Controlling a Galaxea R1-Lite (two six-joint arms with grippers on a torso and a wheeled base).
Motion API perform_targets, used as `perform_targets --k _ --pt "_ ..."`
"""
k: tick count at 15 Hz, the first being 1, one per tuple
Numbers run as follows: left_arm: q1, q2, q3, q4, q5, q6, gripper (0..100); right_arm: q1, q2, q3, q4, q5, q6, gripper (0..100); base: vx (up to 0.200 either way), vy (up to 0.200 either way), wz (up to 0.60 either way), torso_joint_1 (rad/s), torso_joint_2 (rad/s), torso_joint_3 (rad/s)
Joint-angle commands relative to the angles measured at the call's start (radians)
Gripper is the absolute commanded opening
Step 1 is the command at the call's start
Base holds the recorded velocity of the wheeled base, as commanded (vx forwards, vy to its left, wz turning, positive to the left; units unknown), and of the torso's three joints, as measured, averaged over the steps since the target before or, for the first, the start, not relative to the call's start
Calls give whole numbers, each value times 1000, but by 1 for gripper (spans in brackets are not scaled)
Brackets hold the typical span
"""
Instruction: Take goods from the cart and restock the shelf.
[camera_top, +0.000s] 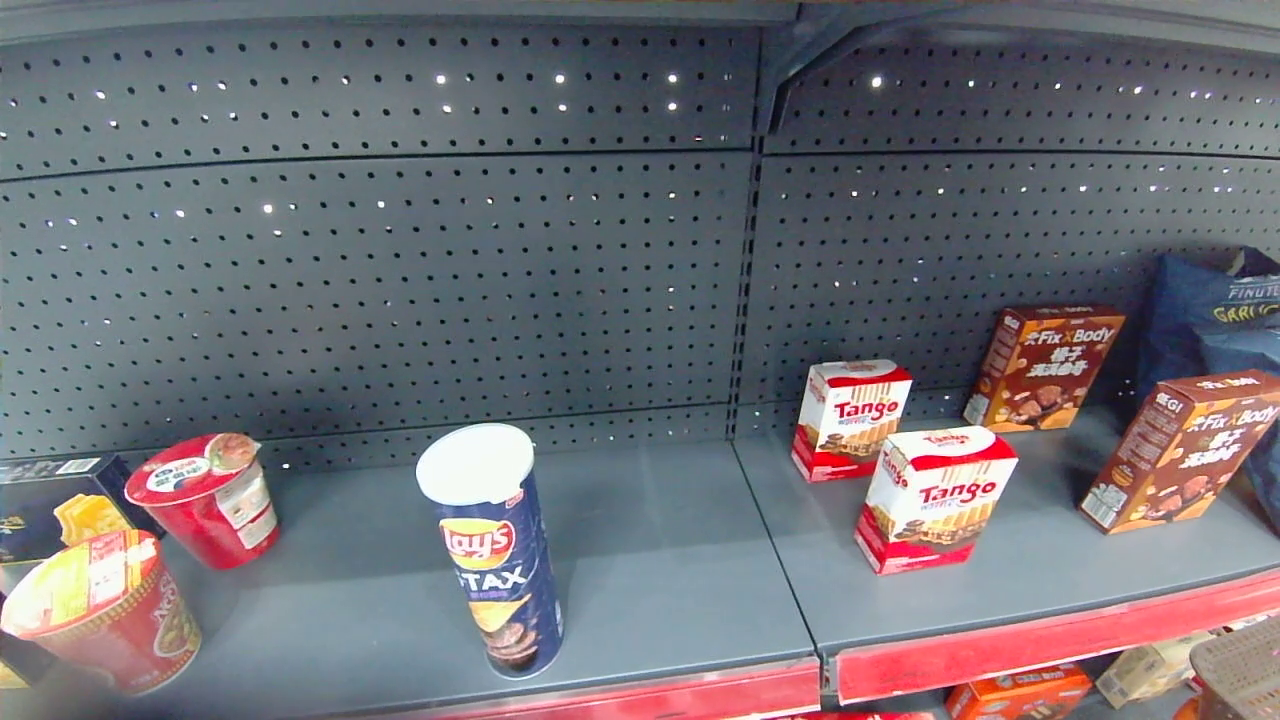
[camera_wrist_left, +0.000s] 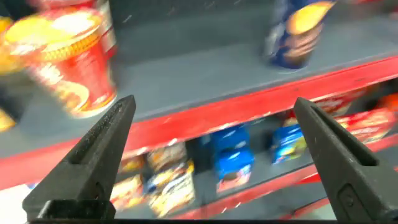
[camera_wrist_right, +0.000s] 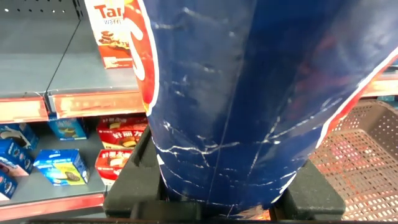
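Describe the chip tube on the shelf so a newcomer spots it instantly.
On the grey pegboard-backed shelf, look in the left bay, near the front edge. The chip tube stands upright there: the one tall dark blue cylinder with a white lid, unlike the squat red noodle cups on its left and the boxes in the right bay.

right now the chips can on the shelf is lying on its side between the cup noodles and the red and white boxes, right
No. The chips can stands upright on the shelf, white lid on top, as the head view shows. It is between the cup noodles and the red and white boxes, as you say.
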Motion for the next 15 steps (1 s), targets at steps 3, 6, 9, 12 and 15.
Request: perform_targets --k 3,6,9,12,15 --pt "-10 -24 57 -109 -175 -30 100 0 0 5 0 1 -1 0 0 0 0 0 0 0" --pt "-10 -24 75 -145 -207 -53 100 1 0 -1 -2 2 -1 0 0 0 0 0 0 0" --pt "-13 -24 75 -148 -299 -34 100 6 3 -3 -8 7 -1 0 0 0 0 0 0 0" --pt "19 -24 74 -143 -272 -10 100 14 13 -27 -11 10 -1 0 0 0 0 0 0 0" --pt "22 -24 78 -152 -272 39 100 14 2 -33 -9 8 -1 0 0 0 0 0 0 0"
